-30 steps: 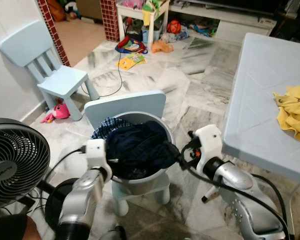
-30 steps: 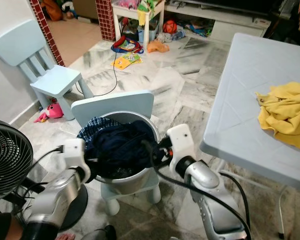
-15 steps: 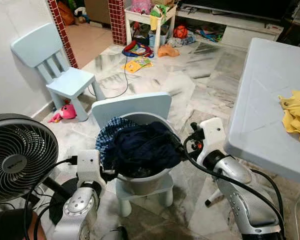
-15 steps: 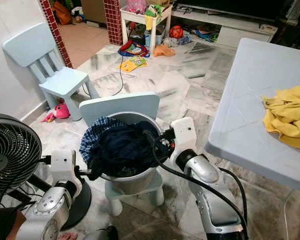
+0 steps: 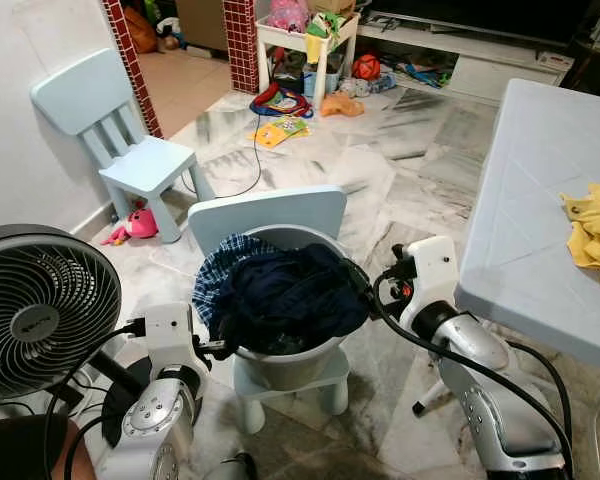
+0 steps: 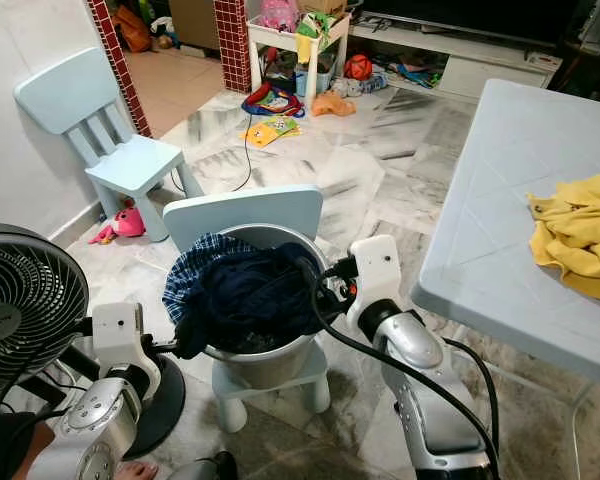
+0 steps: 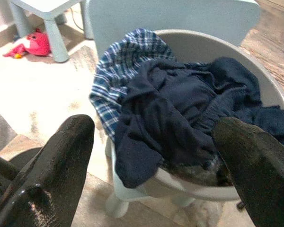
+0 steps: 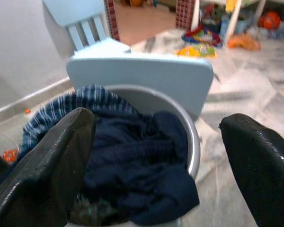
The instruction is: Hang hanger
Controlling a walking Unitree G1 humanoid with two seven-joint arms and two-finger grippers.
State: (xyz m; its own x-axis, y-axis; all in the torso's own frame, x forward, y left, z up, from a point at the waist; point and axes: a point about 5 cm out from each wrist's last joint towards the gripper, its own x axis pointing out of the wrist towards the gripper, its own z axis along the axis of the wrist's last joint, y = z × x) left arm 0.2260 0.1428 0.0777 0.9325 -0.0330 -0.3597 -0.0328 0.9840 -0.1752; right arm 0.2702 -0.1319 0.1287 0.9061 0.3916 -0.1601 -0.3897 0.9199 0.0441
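Note:
A grey laundry tub (image 5: 286, 366) stands on a small pale blue chair (image 5: 268, 209). It holds dark navy clothes (image 5: 290, 293) and a blue plaid shirt (image 5: 218, 272) draped over its rim. I see no hanger. My left gripper (image 5: 216, 347) is low beside the tub's left side, open, with nothing between its fingers (image 7: 51, 163). My right gripper (image 5: 356, 280) is at the tub's right rim, next to the navy clothes. It is also open, with nothing between its fingers (image 8: 46, 161).
A black floor fan (image 5: 42, 310) stands close on the left. A pale blue table (image 5: 535, 200) with a yellow cloth (image 5: 596, 224) is on the right. A second small chair (image 5: 120, 130), a pink toy (image 5: 134, 224) and scattered toys (image 5: 280, 100) lie beyond.
The camera has shifted a little. My left arm has moved slightly up and sideways near the tub's rim. The right gripper stays at the right rim.

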